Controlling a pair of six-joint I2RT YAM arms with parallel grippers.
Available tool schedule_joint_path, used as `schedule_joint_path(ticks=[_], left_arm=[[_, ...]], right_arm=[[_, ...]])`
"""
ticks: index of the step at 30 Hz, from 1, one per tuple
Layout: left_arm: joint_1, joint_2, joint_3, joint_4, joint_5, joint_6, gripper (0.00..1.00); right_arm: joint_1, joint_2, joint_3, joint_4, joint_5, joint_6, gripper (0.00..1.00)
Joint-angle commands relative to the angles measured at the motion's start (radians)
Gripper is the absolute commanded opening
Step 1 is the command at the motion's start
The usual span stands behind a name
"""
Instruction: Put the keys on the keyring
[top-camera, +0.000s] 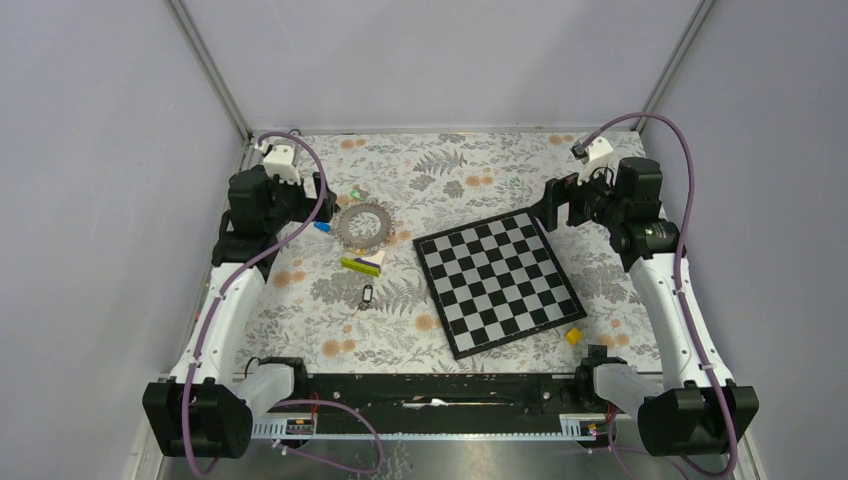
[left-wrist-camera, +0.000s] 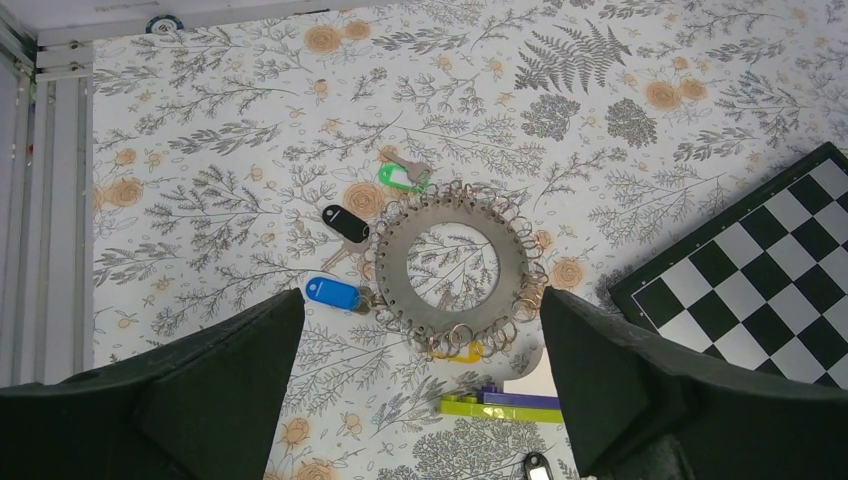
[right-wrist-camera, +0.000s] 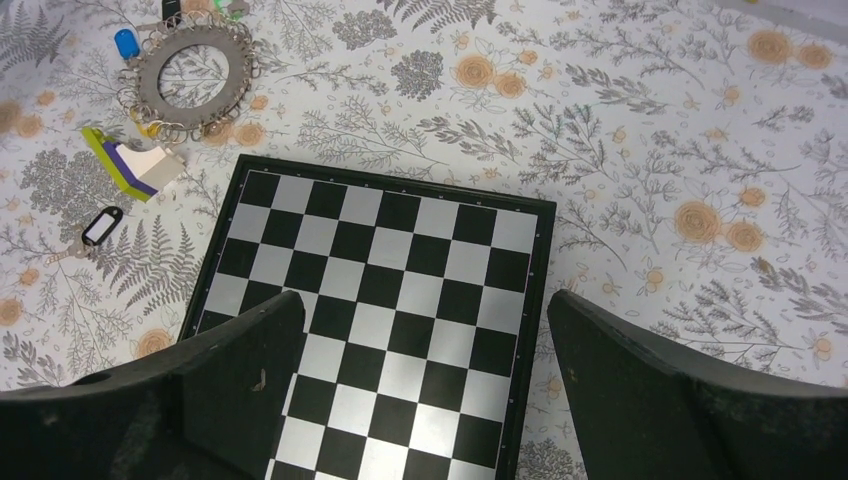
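Flat on the floral-print table (top-camera: 480, 165) lies the large grey metal keyring with its rim of small wire loops (left-wrist-camera: 452, 265), in the far left part, just left of the black-and-silver chessboard (top-camera: 498, 281). Around its rim the coloured keys crowd in: the green-headed key (left-wrist-camera: 403, 177) just beside the far edge, a plain black-headed key (left-wrist-camera: 346, 223) close on the left, the blue-headed key (left-wrist-camera: 333, 293) touching the loops at the near left, and the yellow-headed key (left-wrist-camera: 455, 350) half hidden under the loops on the near side. Whether any of them is actually threaded on, I cannot tell. Just nearer sits the lime, purple and white wedge (left-wrist-camera: 500, 400), and beyond that, well apart from the ring, a black-headed key with a white label (top-camera: 367, 296). The left end effector (left-wrist-camera: 420, 305) hovers above the ring, fingers spread wide, gripping nothing. The right end effector (right-wrist-camera: 425, 300) hangs over the chessboard, equally wide apart and empty. A small yellow block (top-camera: 573, 336) rests by the board's near corner.
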Motion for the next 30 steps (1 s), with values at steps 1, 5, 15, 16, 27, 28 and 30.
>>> schedule_joint_path(ticks=[1, 5, 15, 16, 27, 28, 30], left_arm=[[-0.001, -0.013, -0.006, 0.05, -0.004, -0.002, 0.99], [-0.001, 0.019, -0.009, 0.043, 0.043, -0.003, 0.99], [-0.025, 0.142, 0.059, -0.194, 0.273, 0.221, 0.99], [-0.031, 0.143, 0.06, -0.211, 0.27, 0.242, 0.99], [-0.132, 0.185, 0.003, -0.261, 0.148, 0.333, 0.99], [-0.138, 0.191, -0.005, -0.246, 0.134, 0.326, 0.99], [-0.152, 0.207, -0.01, -0.224, 0.103, 0.317, 0.98]], right_arm=[[0.0, -0.017, 0.103, -0.06, -0.01, -0.057, 0.99], [-0.001, -0.015, 0.168, -0.118, -0.023, -0.063, 0.99], [0.018, 0.044, 0.181, -0.182, -0.124, -0.077, 0.99], [0.033, 0.049, 0.171, -0.181, -0.114, -0.088, 0.99], [0.166, 0.139, -0.037, -0.08, -0.033, -0.175, 0.99], [0.167, 0.136, -0.054, -0.064, -0.033, -0.176, 0.99], [0.167, 0.132, -0.087, -0.043, -0.031, -0.178, 0.99]])
